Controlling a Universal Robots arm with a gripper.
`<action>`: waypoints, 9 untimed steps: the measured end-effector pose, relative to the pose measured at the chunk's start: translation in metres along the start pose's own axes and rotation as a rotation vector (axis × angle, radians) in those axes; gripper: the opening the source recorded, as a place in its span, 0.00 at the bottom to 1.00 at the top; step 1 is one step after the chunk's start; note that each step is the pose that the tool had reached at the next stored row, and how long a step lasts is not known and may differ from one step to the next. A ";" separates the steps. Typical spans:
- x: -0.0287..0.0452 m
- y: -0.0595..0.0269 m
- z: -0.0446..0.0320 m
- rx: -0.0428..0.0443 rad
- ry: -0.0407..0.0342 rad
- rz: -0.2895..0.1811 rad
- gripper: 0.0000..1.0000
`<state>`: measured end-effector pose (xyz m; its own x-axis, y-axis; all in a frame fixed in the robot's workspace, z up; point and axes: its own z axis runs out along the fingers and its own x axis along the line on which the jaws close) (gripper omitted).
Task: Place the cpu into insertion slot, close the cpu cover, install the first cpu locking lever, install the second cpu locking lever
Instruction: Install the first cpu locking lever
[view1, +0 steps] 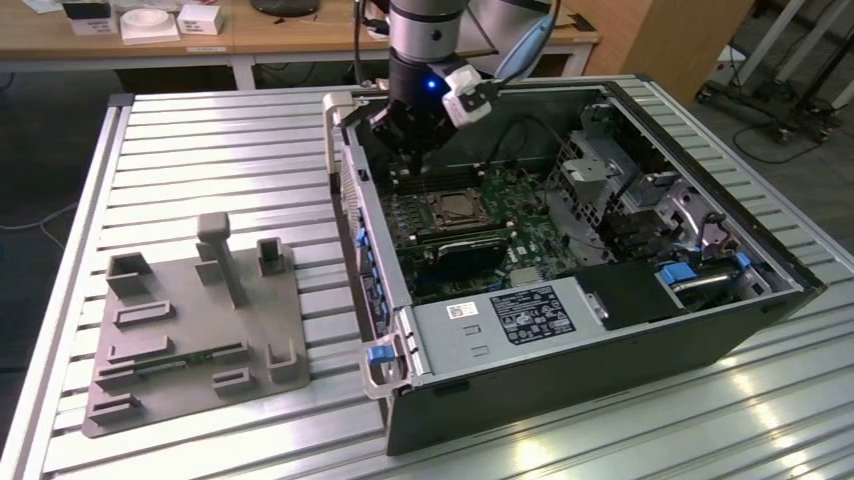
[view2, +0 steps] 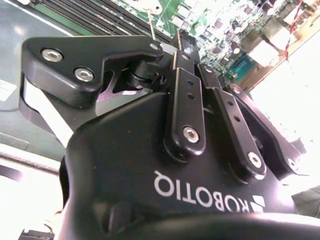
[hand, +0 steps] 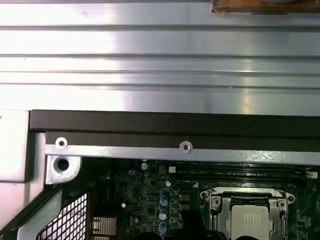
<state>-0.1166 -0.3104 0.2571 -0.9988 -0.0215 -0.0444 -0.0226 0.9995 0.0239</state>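
In the exterior view's upper middle the gripper (view1: 404, 158) dips into the open computer case (view1: 601, 340) above the cpu (view1: 461, 208), its fingertips hidden, opening impossible to tell.

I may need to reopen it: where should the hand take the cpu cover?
Probably by one outer edge of its frame, coming from straight above: the cpu cover lies flat around the cpu, and the case wall blocks a sideways approach.
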 end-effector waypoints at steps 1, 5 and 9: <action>0.0000 0.0009 0.0003 -0.0001 0.0000 0.000 0.11; 0.0000 0.0029 0.0005 -0.0001 0.0000 0.000 0.11; 0.0000 0.0041 0.0006 -0.0002 -0.0001 0.000 0.11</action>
<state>-0.1167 -0.3063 0.2566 -0.9988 -0.0215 -0.0444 -0.0226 0.9995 0.0241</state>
